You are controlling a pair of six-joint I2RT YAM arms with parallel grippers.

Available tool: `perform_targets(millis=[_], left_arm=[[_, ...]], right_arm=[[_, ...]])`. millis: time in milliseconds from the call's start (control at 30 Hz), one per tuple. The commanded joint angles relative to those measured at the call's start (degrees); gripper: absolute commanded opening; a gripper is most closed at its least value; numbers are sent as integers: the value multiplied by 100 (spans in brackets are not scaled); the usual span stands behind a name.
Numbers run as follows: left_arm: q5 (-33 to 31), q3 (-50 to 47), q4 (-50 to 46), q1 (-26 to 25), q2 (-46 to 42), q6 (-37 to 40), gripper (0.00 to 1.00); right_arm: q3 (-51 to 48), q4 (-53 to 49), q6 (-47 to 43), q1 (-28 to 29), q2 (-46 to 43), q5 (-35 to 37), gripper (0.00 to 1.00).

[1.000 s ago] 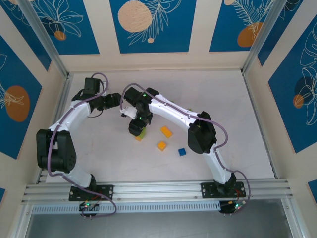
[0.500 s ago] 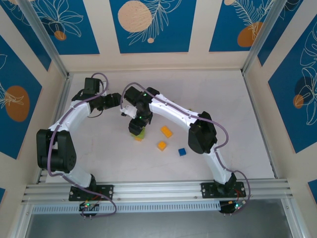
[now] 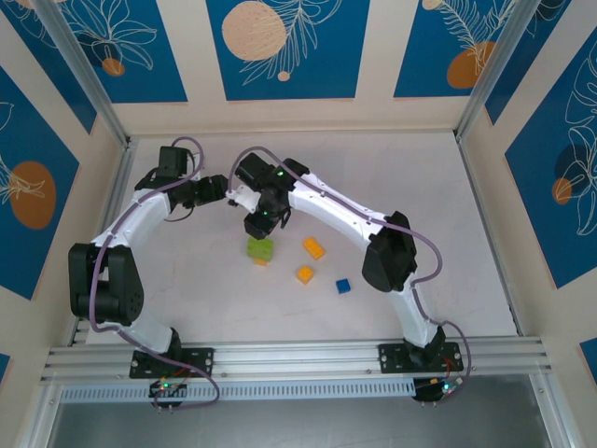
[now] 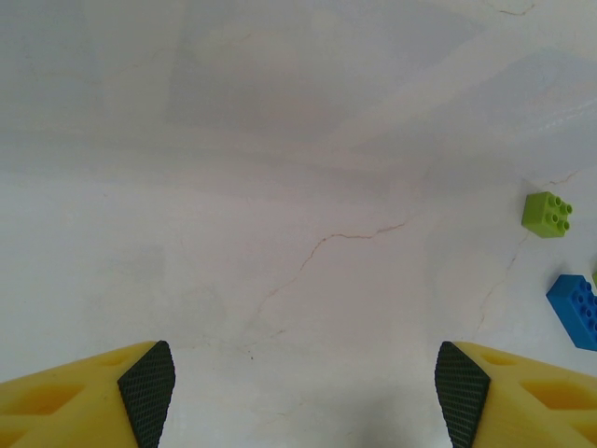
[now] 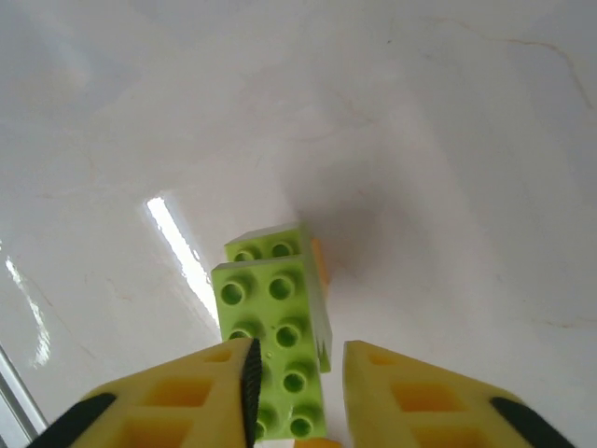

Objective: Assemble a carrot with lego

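L side first: left gripper (image 4: 304, 399) is hanging over the bare table (image 4: 280, 187), fingers spread wide, nothing btwn the pads, gripping nothing. At the right of its wrist view a small lime brick (image 4: 548, 214) is sitting on the table, w/ a blue piece (image 4: 578, 310) near it. Moving right, right gripper (image 5: 298, 366) is hovering above the lime stack (image 3: 261, 249) mid-table. Its fingers are sitting close together w/ only a narrow gap and clamping nothing; in the overhead view the stack is resting on the table clear of the tips. Further right a first orange brick (image 3: 313, 247), a second orange brick (image 3: 304, 273) and a blue brick (image 3: 343, 286) are lying loose, apart from each other. Risks, imo: if the right gripper is going down w/ the gap this narrow, the tips are prob. landing on the studs and shoving or tipping the stack instead of straddling it. The two wrists are also sitting v. close in the overhead view, so any swing is risking a bump. Hard to read: an orange bit (image 5: 320, 264) is peeking from under the lime, mostly covered, so can't tell if it's seated. The blue piece is getting cut by the frame edge, and can't tell if it's the same as the blue brick.
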Motion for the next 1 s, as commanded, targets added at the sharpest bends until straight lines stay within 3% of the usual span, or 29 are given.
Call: perform_targets(millis=[0,267,967], left_arm=[[117,-68,117,91,-192,-40,77],[113,-61,100,91,-181,-35,76],[132,-44,121,95,-134,-34,76]], right_arm=[[185,-175,189,-23,-256,139,23],[-198,-226,272,12,-237,-104,16],[-141,-411,241,3,111,-414,16]])
